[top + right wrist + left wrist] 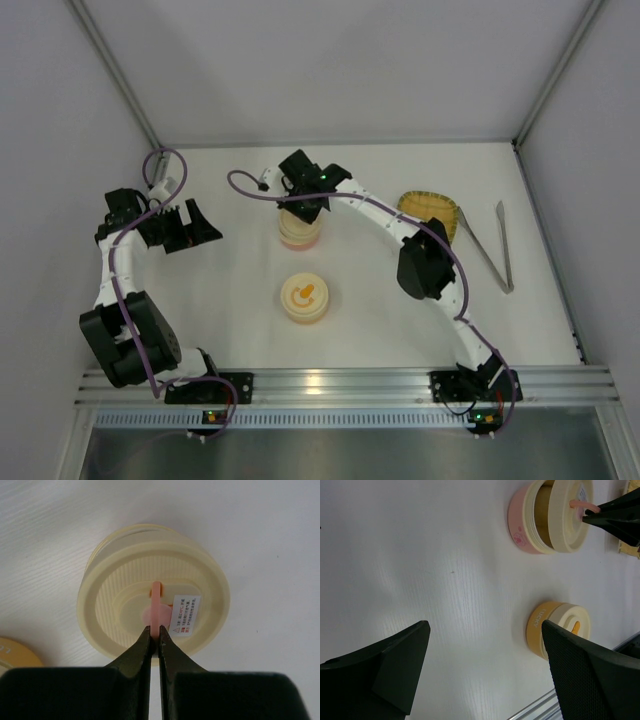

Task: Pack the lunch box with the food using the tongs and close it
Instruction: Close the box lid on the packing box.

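Note:
The pink lunch box (pixel 300 236) (pixel 522 527) stands at mid-table. Its cream lid (pixel 125 587) (pixel 565 525) hangs just above it, tilted and shifted off the rim, so part of the inside shows. My right gripper (pixel 155 634) (pixel 301 203) is shut on the lid's thin pink tab (pixel 156 597). Off to the left, my left gripper (pixel 485 626) (pixel 193 227) stands wide open over bare table, holding nothing. The grey metal tongs (pixel 497 250) lie at the far right. The food is hidden.
An orange lunch box (pixel 305 299) (pixel 542 630) with its lid on sits nearer the arms' bases. A yellow woven tray (pixel 434 213) lies between the right arm and the tongs. White walls close in the table on three sides.

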Available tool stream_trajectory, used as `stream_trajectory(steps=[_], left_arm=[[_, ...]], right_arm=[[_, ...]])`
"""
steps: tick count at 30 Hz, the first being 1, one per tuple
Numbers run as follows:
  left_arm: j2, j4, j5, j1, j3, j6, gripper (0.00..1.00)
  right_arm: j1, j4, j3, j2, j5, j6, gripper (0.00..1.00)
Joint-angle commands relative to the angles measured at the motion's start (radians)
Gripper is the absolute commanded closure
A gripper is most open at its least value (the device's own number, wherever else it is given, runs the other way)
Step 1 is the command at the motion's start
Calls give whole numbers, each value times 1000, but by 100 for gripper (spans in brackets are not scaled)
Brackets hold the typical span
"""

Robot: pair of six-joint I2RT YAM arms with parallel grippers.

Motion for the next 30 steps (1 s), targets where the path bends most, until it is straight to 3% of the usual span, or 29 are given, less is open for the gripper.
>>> stream_trajectory(steps=[1,4,8,15,23,24,28,30], left_arm=[[-17,3,14,7,27,21,2],[-18,3,8,7,24,23,2],[-18,4,8,7,21,23,1],[-26,8,2,7,21,28,1],[-26,9,-1,7,26,29,2],[-26,11,-3,7,26,29,2],[-29,9,7,7,29,29,2],[-37,12,31,7,29,28,2]], right_arm=[[11,71,57,15,34,2,97],[11,80,57,22,30,5,94],[14,92,57,28,30,2,81],[21,138,57,27,19,12,81],[34,151,60,47,20,11,73],[36,152,60,47,19,11,70],[36,160,60,35,20,22,40],[34,157,58,18,-12,37,34]])
